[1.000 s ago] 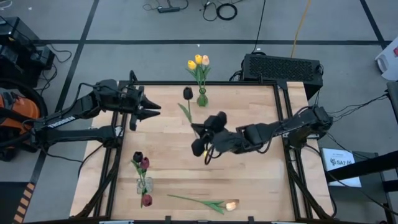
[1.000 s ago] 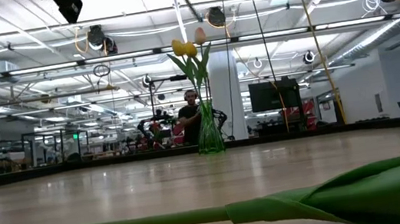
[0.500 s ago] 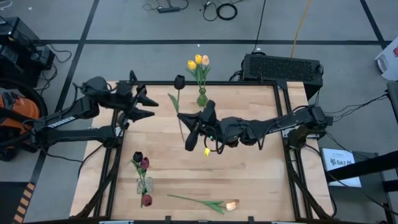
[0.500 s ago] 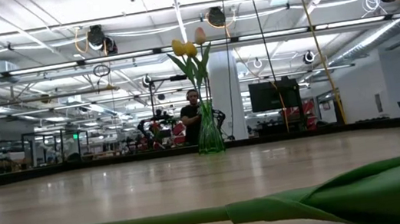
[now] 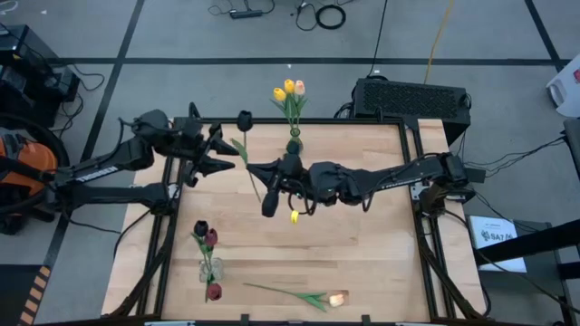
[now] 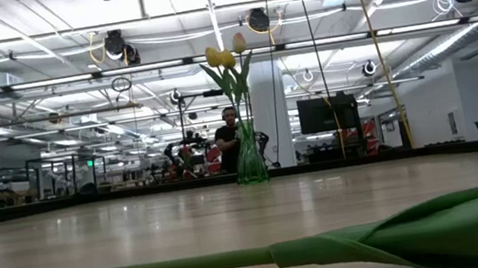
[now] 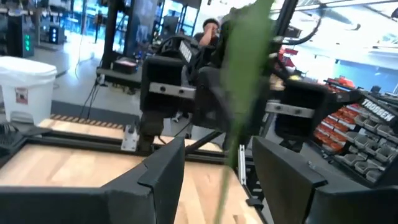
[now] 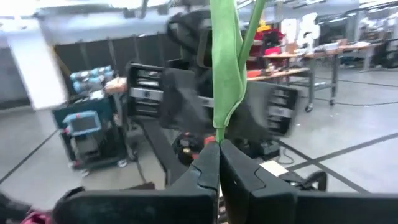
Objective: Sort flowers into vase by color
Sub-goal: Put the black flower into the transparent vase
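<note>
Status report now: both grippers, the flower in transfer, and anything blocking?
Right gripper shut on the near-black tulip, mid-table. Left gripper open beside its stem, not gripping. Nothing between them.

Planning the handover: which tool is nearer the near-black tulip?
Right. The right tool is shut on the near-black tulip by its stem; the left tool waits open beside it, not touching.
</note>
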`<state>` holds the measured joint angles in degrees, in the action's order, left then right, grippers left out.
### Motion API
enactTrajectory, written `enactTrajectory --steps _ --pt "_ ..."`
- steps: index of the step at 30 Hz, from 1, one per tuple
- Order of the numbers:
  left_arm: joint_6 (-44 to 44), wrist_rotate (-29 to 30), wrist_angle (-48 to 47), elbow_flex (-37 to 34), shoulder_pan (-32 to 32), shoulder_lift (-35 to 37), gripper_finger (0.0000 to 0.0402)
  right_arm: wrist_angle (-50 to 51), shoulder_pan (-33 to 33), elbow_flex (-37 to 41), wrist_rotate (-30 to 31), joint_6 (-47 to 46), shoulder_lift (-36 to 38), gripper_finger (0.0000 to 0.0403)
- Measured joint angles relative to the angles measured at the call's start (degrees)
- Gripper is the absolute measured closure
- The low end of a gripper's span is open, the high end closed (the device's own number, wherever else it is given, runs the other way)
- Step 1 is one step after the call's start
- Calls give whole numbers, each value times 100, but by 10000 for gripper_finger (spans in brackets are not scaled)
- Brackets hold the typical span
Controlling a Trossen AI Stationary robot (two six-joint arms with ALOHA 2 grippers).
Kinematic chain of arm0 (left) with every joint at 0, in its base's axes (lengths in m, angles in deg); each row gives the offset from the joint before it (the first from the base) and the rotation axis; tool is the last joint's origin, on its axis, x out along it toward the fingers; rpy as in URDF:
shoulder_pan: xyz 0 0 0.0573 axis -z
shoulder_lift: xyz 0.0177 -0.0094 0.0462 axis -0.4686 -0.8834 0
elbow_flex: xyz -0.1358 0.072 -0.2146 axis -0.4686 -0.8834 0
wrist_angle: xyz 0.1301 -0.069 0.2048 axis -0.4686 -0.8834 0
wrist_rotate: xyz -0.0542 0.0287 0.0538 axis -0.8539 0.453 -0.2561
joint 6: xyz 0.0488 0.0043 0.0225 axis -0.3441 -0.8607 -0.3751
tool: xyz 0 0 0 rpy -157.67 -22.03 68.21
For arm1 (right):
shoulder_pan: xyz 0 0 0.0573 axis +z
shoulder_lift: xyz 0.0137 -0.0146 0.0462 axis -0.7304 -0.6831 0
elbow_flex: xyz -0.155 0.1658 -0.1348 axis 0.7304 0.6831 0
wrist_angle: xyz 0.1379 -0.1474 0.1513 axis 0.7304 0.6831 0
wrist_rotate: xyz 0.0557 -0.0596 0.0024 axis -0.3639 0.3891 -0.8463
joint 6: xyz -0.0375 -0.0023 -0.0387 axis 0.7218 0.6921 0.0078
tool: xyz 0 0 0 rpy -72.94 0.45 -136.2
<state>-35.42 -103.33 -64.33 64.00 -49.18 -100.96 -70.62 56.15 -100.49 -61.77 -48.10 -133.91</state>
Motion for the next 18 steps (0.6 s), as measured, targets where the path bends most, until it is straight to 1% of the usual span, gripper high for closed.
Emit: enactTrajectory --steps 1,5,15,18 --pt "6 0 58 0 0 -74 207 128 -25 -101 -79 21 -39 403" --pt "236 -97 517 0 0 -334 207 651 -108 -375 -64 35 -161 403" --pt "298 -116 909 0 0 -546 207 720 -184 -409 -71 35 -175 403" --pt "301 -116 1019 0 0 -584 213 757 -182 -409 -71 35 -173 403"
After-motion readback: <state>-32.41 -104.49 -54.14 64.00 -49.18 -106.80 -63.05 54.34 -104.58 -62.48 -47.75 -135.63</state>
